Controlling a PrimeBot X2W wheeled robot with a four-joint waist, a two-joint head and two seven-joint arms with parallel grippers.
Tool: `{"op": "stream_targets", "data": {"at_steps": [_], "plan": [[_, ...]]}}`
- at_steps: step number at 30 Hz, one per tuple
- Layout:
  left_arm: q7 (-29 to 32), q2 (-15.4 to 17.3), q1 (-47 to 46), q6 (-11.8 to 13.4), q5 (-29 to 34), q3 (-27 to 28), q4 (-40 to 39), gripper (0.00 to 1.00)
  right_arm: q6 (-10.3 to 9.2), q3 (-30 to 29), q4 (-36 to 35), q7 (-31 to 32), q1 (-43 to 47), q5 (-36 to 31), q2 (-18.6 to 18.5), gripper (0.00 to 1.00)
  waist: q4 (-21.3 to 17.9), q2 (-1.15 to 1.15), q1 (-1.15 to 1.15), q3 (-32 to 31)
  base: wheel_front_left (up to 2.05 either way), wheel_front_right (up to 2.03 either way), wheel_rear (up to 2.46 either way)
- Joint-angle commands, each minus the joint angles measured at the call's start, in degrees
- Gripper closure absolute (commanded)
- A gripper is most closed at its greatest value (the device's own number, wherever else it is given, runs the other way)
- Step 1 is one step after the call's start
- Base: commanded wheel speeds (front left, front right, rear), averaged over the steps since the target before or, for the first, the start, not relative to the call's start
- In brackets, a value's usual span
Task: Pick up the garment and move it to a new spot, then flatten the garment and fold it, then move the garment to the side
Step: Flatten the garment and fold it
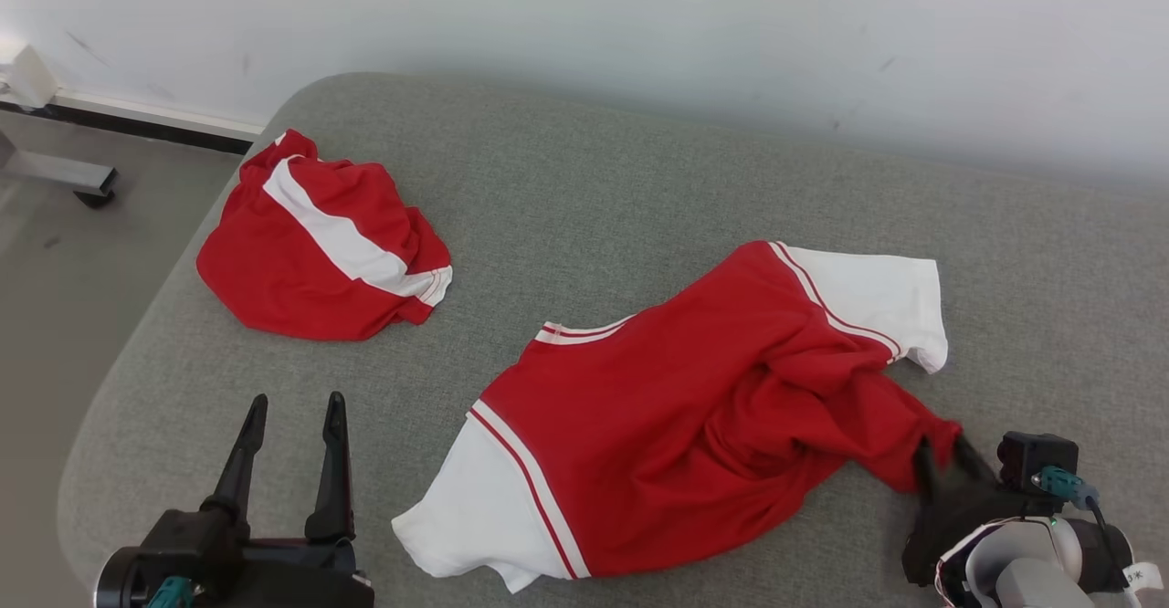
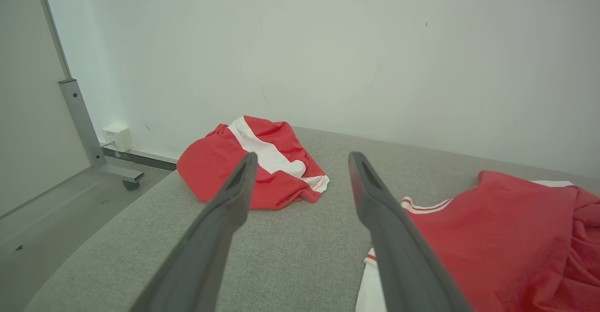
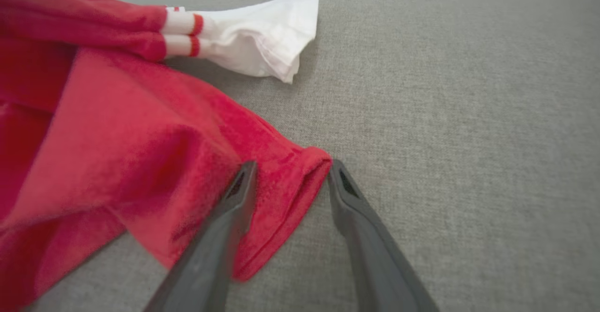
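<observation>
A bench stands against the wall, with the floor off its left edge. A frame leg stands on the floor at the far left, by the wall. A bunched garment lies on the bench at the far left, close to that edge. The shirt lies on the bench to the right of it and nearer, well apart from it. Its far sleeve points right and its near sleeve points left. The left gripper is at the near left, left of the shirt. The right gripper is at the near right, with the shirt's near right corner between its fingers.
</observation>
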Motion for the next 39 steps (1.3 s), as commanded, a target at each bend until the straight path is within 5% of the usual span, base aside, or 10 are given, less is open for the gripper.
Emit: {"op": "stream_targets", "data": {"at_steps": [1, 15, 26, 31, 39], "plan": [[-0.19, -0.19, -0.28, -0.38, 0.52, 0.19, 0.23, 0.0, -0.15, 0.38, 0.65, -0.44, -0.1, 0.74, -0.3, 1.0, -0.56, 0.0, -0.01, -0.37, 0.0, 0.0, 0.0], [-0.19, -0.2, 2.59, -0.25, 0.9, 0.62, 0.71, 0.0, -0.15, -3.81, -12.67, -2.15, 2.57, 4.36, -10.37, 1.0, -6.88, 0.0, -0.01, -5.01, 0.0, 0.0, 0.0], [-0.19, 0.15, 3.4, -0.26, 0.32, 0.29, 0.79, 0.0, -0.15, -12.64, -25.91, 2.57, 5.14, 3.4, -19.61, 1.0, -7.13, 0.0, -0.01, -5.55, 0.0, 0.0, 0.0], [-0.19, -0.29, 3.46, -0.26, 0.22, 0.43, 0.66, 0.0, -0.15, -15.37, -33.73, 8.05, 6.79, 1.69, -19.3, 1.0, -6.15, 0.0, -0.01, -5.11, 0.0, 0.0, 0.0], [-0.19, -0.7, 1.58, -0.26, -0.1, -0.71, 1.41, 0.0, -0.15, -10.26, -38.68, 12.73, 3.02, -0.18, -13.81, 1.0, -3.76, 0.0, -0.01, -3.97, 0.0, 0.0, 0.0]]}}
